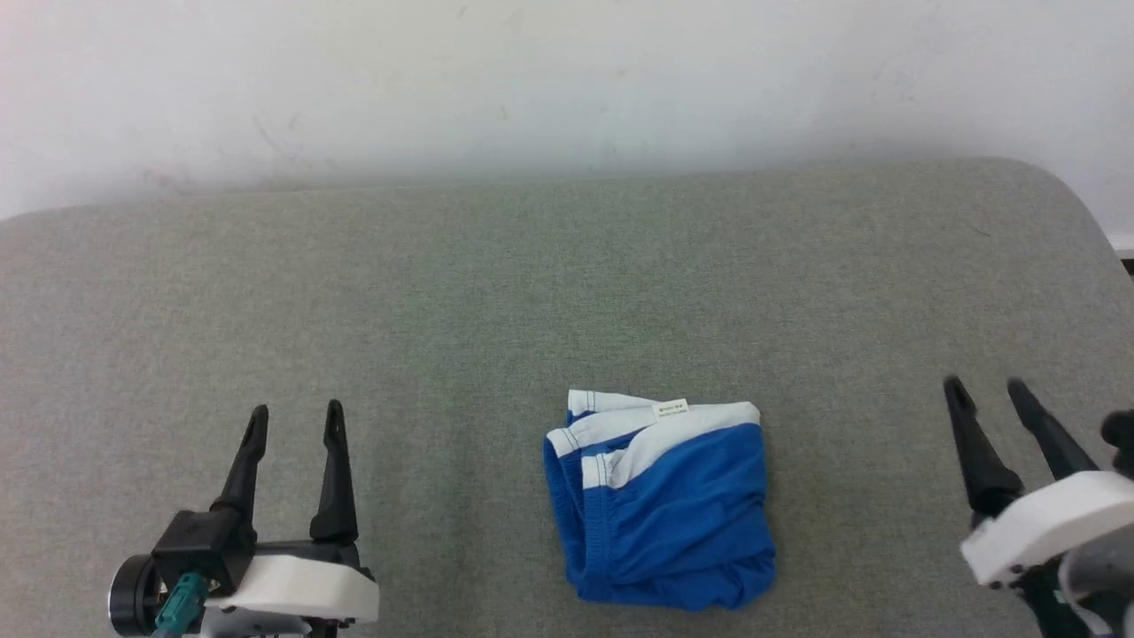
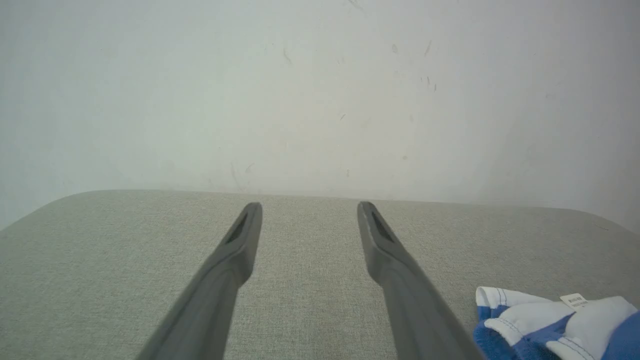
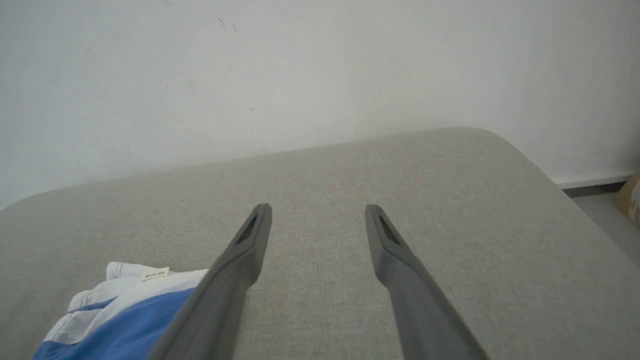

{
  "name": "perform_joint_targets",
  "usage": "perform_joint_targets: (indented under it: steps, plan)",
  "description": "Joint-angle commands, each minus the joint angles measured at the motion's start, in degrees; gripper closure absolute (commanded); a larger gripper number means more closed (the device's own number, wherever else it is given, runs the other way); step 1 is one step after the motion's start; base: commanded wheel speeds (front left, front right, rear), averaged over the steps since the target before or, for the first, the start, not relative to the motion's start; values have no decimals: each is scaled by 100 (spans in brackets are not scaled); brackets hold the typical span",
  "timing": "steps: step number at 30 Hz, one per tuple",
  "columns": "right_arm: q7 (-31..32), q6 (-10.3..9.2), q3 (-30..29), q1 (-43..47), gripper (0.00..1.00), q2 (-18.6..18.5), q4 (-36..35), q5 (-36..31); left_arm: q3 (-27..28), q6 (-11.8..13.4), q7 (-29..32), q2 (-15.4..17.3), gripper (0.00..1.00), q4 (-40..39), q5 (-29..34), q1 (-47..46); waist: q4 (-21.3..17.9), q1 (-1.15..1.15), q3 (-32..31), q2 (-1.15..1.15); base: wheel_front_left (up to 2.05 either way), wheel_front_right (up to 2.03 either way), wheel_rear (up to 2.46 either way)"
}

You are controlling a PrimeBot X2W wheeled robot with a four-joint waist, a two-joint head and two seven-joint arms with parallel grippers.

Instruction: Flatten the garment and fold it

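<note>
So the garment [image 1: 673, 514] is sitting on the grey surface [image 1: 532, 292] pretty much between the 2 hands and well apart from both. It's off to the right of the left hand [image 1: 297, 412] and off to the left of the right hand [image 1: 983, 387], with its far edge about level with the fingertips. The left hand is spread wide with nothing between its fingers, and the right hand is the same deal, spread and empty. Both point toward the white wall [image 1: 532, 80]. In the left wrist view the blue-and-white cloth pokes in just past the right-side finger, and in the right wrist view it's partly tucked behind the left-side finger. Progress-wise, my read is it's done or close to it. The shorts are in 1 compact, roughly square bundle, layers stacked, with the white band across the far edge and the little label [image 1: 670, 408] facing up. It's not perfectly tidy though: the near edge looks lumpy, and the side toward the left hand shows a few loose layers with the waistband gathers peeking out. If anything's left, I'd guess a bit of smoothing or squaring up. I can't totally rule out that it's just a bunched-up start, but it looks folded to me.
</note>
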Motion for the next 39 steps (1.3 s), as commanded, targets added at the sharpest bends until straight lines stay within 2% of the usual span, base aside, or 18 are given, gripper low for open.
perform_joint_targets:
  steps: [1, 8, 10, 13, 16, 20, 26, 27, 29, 34, 37, 39]
  plan:
    - [186, -4, -124, 54, 0, 26, 92, 138, 37, 20, -27, -9, 0, 10, -21, 47, -35, 0, 13, 0, 0, 0, 0]
    - [2456, -4, -848, -41, 0, 152, 930, 1698, 33, -8, -27, -68, 0, 79, -28, 62, -27, 0, 48, 0, 0, 0, 0]
    - [3146, -4, -1013, -185, 0, 271, 1167, 2337, 19, -26, -27, -80, 0, 99, -25, 39, 14, 0, 72, 0, 0, 0, 0]
    - [3798, -4, -1113, -414, 0, 354, 1482, 2841, 4, -54, -27, -96, 0, 127, -24, -15, 103, 0, 126, 0, 0, 0, 0]
    - [4064, -4, -1053, -717, 0, 391, 1866, 3334, -20, -74, -27, -121, 0, 153, -17, -78, 208, 0, 182, 0, 0, 0, 0]
    - [4023, -4, -561, -1024, 0, 397, 2444, 3802, -52, -110, -27, -158, 0, 194, -18, -150, 353, 0, 237, 0, 0, 0, 0]
    - [3829, -4, 192, -1345, 0, 398, 3207, 4022, -92, -146, -27, -211, 0, 267, -3, -218, 506, 0, 282, 0, 0, 0, 0]
    - [3795, -4, 279, -1378, 43, 398, 3309, 3934, -95, -153, -27, -219, 0, 277, -2, -229, 525, 0, 288, 0, 0, 0, 0]
    - [3742, -4, 388, -1433, 100, 398, 3480, 3749, -91, -162, -27, -233, 0, 296, -1, -242, 549, 0, 289, 0, 0, 0, 0]
    - [3486, -4, 634, -1497, 100, 283, 3335, 3366, -83, -170, -27, -266, 0, 333, 14, -208, 515, 0, 227, 0, 0, 0, 0]
    - [3243, -4, 961, -1441, 100, 12, 2943, 2927, -76, -168, -27, -283, 0, 342, 24, -170, 421, 0, 165, 0, 0, 0, 0]
    - [2990, -4, 1276, -1396, 100, -333, 2697, 2249, -43, -159, -27, -291, 0, 325, 25, -136, 287, 0, 121, 0, 0, 0, 0]
